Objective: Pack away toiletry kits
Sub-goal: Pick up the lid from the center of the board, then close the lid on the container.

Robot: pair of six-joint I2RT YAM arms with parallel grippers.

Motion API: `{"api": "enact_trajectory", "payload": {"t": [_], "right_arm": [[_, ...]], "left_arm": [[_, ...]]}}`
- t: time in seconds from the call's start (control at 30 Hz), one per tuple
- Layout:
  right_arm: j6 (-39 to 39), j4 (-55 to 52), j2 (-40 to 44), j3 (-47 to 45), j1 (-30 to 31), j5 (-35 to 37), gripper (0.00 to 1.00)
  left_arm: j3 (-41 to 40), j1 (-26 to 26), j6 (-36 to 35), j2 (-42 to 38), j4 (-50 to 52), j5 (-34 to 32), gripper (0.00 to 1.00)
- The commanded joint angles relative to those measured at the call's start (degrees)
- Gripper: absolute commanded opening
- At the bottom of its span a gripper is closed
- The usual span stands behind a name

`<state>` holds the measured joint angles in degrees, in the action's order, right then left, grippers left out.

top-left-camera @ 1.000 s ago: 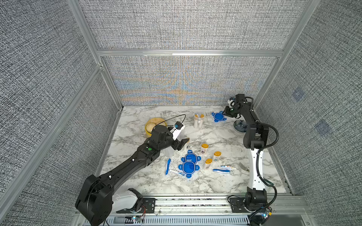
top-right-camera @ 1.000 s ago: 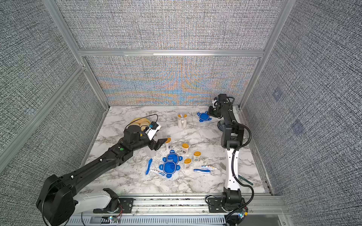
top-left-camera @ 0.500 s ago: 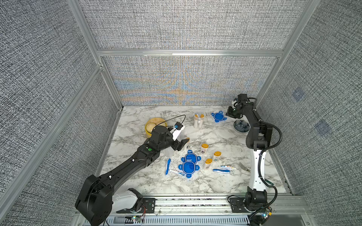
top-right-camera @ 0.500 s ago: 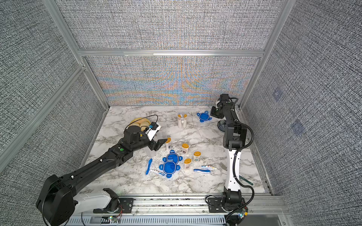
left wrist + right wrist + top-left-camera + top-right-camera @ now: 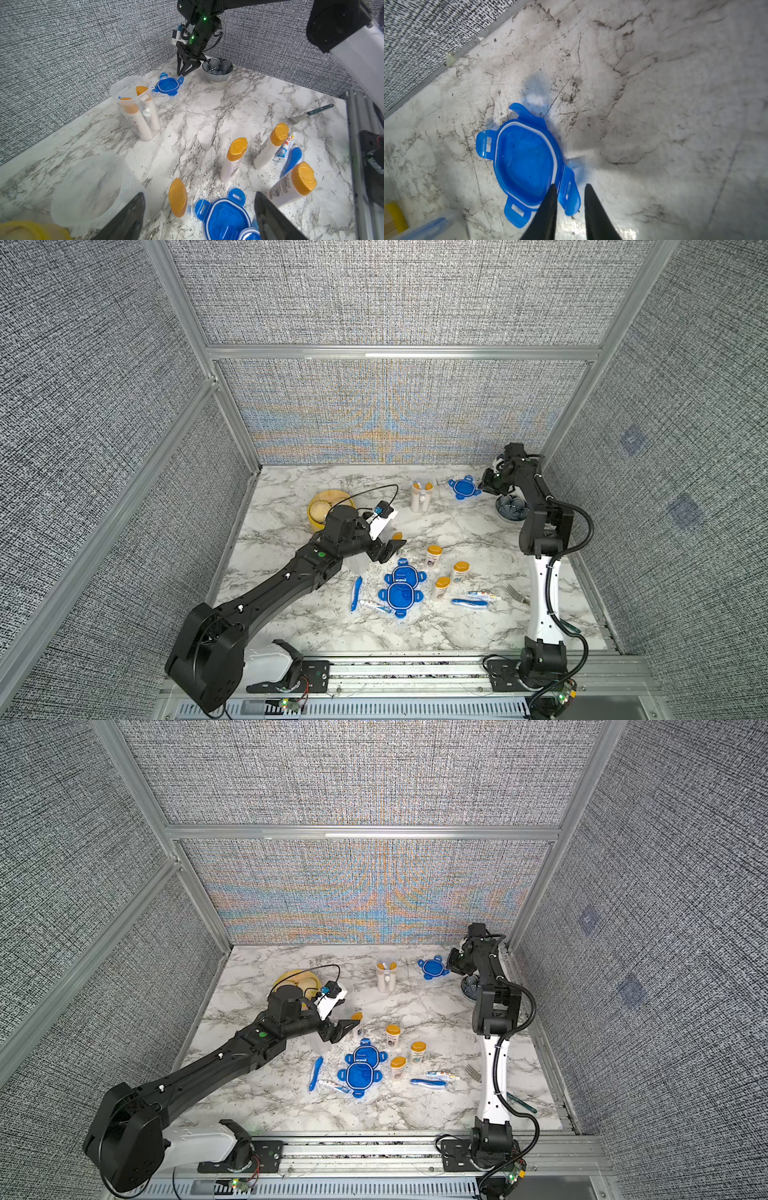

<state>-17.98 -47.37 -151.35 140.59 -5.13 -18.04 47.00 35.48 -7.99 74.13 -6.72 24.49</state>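
At the blue lid (image 5: 525, 158), right gripper (image 5: 569, 185) stands narrowly parted.

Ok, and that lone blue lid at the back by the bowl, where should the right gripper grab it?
Take the clip tab on the side facing the bowl, coming down from above. The blue lid lies flat, seal side up, likely too wide to span, but that tab sticks out thin; the right gripper straddles it with open jaws.

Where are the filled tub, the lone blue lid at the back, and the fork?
filled tub (image 5: 422, 499): a top view, side wall.
lone blue lid (image 5: 527, 160): right wrist view, centre panel.
fork (image 5: 294, 120): left wrist view, tines.
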Motion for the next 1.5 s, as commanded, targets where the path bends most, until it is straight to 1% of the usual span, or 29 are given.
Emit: {"api": "enact_trajectory", "payload": {"t": [0.0,0.13,0.3,0.37,0.47,0.57,0.63,0.83,0.97,1.07,1.17,1.23,1.33,1.47], "right_arm": [[-0.5,-1.7,-0.5,0.3,0.1,-0.5,0.27],[-1.1,-2.3,-1.3,1.1,0.1,-0.7,0.27],[-2.1,-2.0,-2.5,2.0,0.1,-2.8,0.26],[-2.6,-1.6,-2.8,2.1,0.1,-3.3,0.22],[-2.9,-0.7,-2.5,1.5,0.1,-3.6,0.13],[-3.7,2.3,-0.1,-1.6,0.2,-3.7,0.05],[-3.8,4.8,2.7,-4.4,0.4,-3.8,0.00],[0.6,11.9,12.8,-12.8,2.4,-4.0,0.00],[4.0,15.6,20.2,-19.1,4.1,-5.1,0.00],[8.5,20.2,27.4,-26.1,5.8,-6.2,0.00],[13.7,25.0,35.4,-33.7,7.9,-7.5,0.00],[17.4,28.7,41.1,-39.2,9.5,-8.1,0.00],[22.1,33.0,48.3,-45.6,11.7,-9.3,0.00],[27.4,37.6,55.9,-51.8,14.5,-9.7,0.00]], "left_arm": [[0.7,-0.1,-0.8,0.7,-0.7,2.3,0.81],[0.9,-0.1,-1.2,0.8,-0.5,1.4,0.81],[0.9,-0.1,-1.3,0.8,-0.5,0.9,0.81],[0.9,-0.1,-1.5,0.8,-0.4,0.7,0.81],[1.0,-0.1,-1.5,0.6,-0.2,0.4,0.81],[1.2,-0.1,-1.6,0.5,0.0,0.1,0.81],[1.5,-0.1,-1.6,0.3,0.1,-0.2,0.81],[1.4,-0.1,-1.2,-0.1,-1.0,-1.4,0.81],[1.1,-0.1,-2.4,-1.0,-2.7,-4.6,0.82],[0.5,-0.1,-5.6,-1.8,-5.9,-7.4,0.87],[0.8,-0.1,-7.8,-1.6,-10.0,-11.8,0.93],[2.5,0.0,-11.0,-0.4,-10.9,-13.3,0.97],[7.6,-0.1,-14.9,3.0,-8.5,-14.6,0.99],[13.4,-0.1,-16.5,7.1,-8.4,-16.7,1.00]]}}
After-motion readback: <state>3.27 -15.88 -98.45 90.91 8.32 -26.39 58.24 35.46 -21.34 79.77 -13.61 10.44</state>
